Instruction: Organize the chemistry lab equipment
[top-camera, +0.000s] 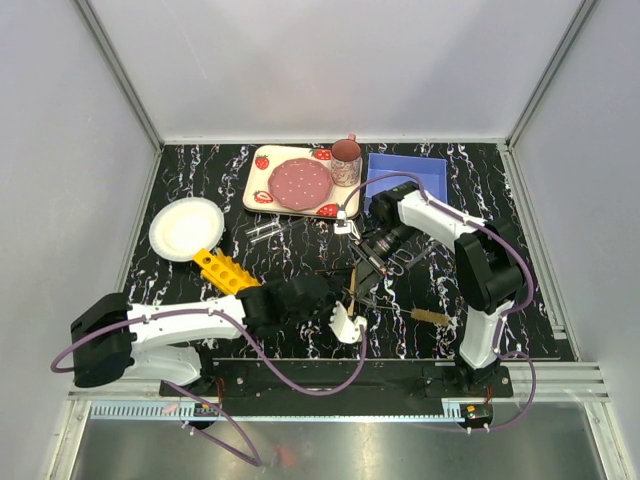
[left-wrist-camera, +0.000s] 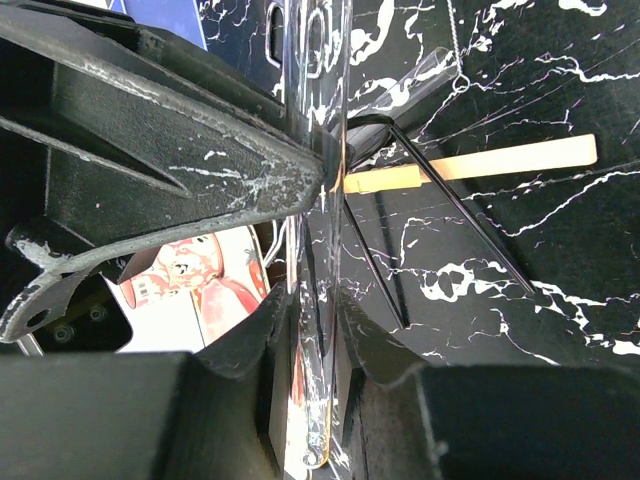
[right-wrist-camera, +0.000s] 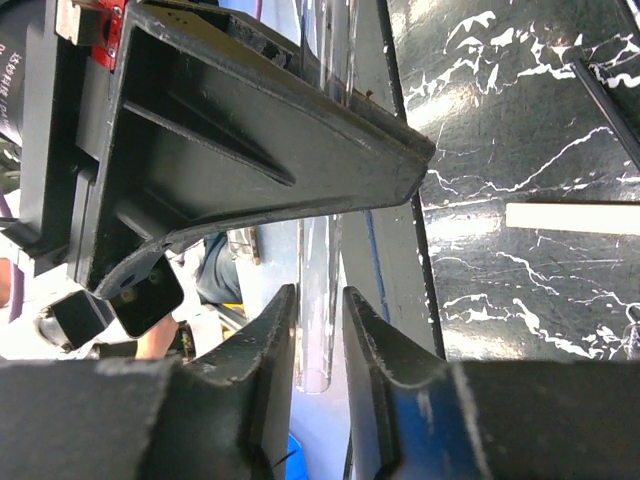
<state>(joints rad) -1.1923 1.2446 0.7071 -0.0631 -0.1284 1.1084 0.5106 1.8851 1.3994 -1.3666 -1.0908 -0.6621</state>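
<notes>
1. Landmark: the yellow plastic rack (top-camera: 226, 270) lies diagonally on the black marbled desk (top-camera: 200, 170).

2. Left of the rack: the round white plate (top-camera: 186, 229) meets the rack's far-left end.

3. Just beyond the rack, on its far-right side: two loose glass tubes (top-camera: 263, 232) lie flat on the desk.

4. Farther beyond the rack, to the right: the strawberry-print tray (top-camera: 262, 160).

5. Right of the rack: the left arm runs past the rack's near-right end.
   - The left gripper (left-wrist-camera: 317, 310) is clamped on a clear glass tube (left-wrist-camera: 318, 400), one finger pressed against each side.
   - The tube runs lengthwise between the fingers.

6. The right gripper (right-wrist-camera: 319, 295) is letting go of the same tube.
   - In the right wrist view, its fingers sit loosely on both sides of the glass.
   - In each wrist view, the other gripper's finger shows close by on the tube.

7. On the desk behind the held tube, as the left wrist view shows:
   - the wire tongs (left-wrist-camera: 375, 272);
   - the wooden stick (left-wrist-camera: 500, 158), crossing behind the tongs.

8. Well right of the rack: the tube brush (top-camera: 432, 317) lies near the right arm's base.

9. Farthest right and beyond the rack: the blue bin (top-camera: 430, 165).
</notes>
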